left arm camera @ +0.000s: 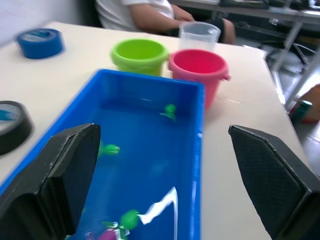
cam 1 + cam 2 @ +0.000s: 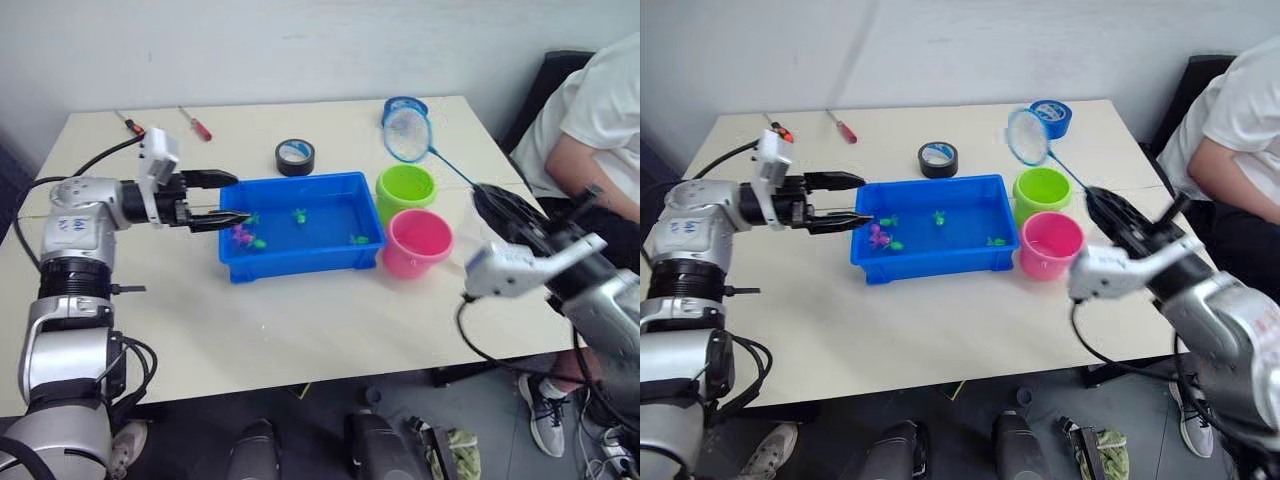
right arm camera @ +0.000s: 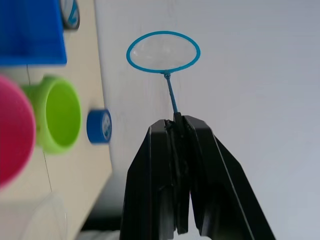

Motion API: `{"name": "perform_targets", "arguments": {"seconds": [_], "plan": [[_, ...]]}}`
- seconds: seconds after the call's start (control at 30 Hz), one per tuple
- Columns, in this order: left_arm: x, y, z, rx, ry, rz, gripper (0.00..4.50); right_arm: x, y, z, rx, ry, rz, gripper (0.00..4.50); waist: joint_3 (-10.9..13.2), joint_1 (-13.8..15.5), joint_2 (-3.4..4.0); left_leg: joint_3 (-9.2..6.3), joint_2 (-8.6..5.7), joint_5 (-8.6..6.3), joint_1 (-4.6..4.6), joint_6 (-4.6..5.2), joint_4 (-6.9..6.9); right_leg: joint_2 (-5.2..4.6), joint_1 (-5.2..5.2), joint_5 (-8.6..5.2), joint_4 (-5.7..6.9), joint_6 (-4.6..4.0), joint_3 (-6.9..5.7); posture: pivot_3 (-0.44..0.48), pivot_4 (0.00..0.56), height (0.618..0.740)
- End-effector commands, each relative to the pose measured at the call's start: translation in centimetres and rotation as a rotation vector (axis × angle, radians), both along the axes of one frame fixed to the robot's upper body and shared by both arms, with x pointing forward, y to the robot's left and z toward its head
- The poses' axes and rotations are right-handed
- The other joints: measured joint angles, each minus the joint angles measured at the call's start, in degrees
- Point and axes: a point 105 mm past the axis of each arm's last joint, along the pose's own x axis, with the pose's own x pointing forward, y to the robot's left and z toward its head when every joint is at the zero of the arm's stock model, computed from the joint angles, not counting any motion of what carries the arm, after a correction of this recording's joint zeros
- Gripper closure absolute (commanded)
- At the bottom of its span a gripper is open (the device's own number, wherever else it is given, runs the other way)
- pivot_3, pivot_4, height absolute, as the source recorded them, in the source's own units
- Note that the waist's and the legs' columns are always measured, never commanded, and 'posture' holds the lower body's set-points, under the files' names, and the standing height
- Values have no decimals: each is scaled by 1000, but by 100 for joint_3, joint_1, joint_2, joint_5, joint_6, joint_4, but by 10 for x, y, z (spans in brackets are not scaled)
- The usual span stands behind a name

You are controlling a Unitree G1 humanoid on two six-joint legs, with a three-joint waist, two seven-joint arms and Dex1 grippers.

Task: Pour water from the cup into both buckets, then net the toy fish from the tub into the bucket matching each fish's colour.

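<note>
The blue tub (image 2: 232, 264) holds water and small toy fish: pink ones (image 2: 240, 235) near its left end and green ones (image 2: 299, 213) spread about. My left gripper (image 2: 238, 197) is open at the tub's left end, held above its rim. To the tub's right stand the lime green bucket (image 2: 406, 190) and the pink bucket (image 2: 417, 243). The clear cup (image 1: 199, 35) stands just to their right. My right gripper (image 3: 177, 120) is shut on the thin handle of a blue net (image 2: 407, 133), held in the air over the table's far right.
A black tape roll (image 2: 295, 156) lies behind the tub and a blue tape roll (image 2: 1052, 112) at the far right. Two screwdrivers (image 2: 195, 122) lie at the back left. A person (image 2: 590, 130) sits at the table's right side.
</note>
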Motion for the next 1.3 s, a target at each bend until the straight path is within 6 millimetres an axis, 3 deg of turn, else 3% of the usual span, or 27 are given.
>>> {"name": "perform_targets", "arguments": {"seconds": [0.03, 0.17, 0.3, 0.6, 1.03, 1.3], "plan": [[1, 35, 5, 28, -41, 172, 26, 13, 11, -4, 207, 227, 62, 4500, 0, -3, 1, 1, 2, 0, 0, 0, -1, 1, -1, 0, 0, 0, 2, 0, 150, 731], [-4, 56, 0, 28, -19, 288, 26, 28, 22, -7, 348, 431, 115, 4500, 0, 16, 0, 6, 1, 0, -2, 1, 2, -5, -2, 0, 1, 0, 2, 0, 150, 731], [-12, 82, -17, 75, 29, 435, 26, 44, 50, -17, 504, 699, 211, 4500, -1, 19, -1, 7, 3, -1, -4, 3, 3, -8, -6, 0, 6, -1, -2, 0, 150, 731], [-28, 84, -29, 38, 72, 495, 26, 42, 102, -38, 586, 1075, 314, 4500, -1, 18, -1, 9, 2, -1, -22, 3, 3, -15, -31, -5, 26, -10, -8, 0, 150, 731], [-34, 72, -31, 27, 83, 489, 26, 50, 138, -67, 512, 1171, 301, 4500, -2, 1, -3, 9, 1, -2, -23, 4, -1, -15, -32, -6, 19, -12, -9, 0, 150, 731], [-38, 70, -32, 25, 87, 490, 26, 57, 147, -77, 498, 1172, 292, 4500, -2, -29, -3, 10, 1, -3, -26, 3, -6, -15, -36, -6, 10, -12, -9, 0, 150, 731]]}}
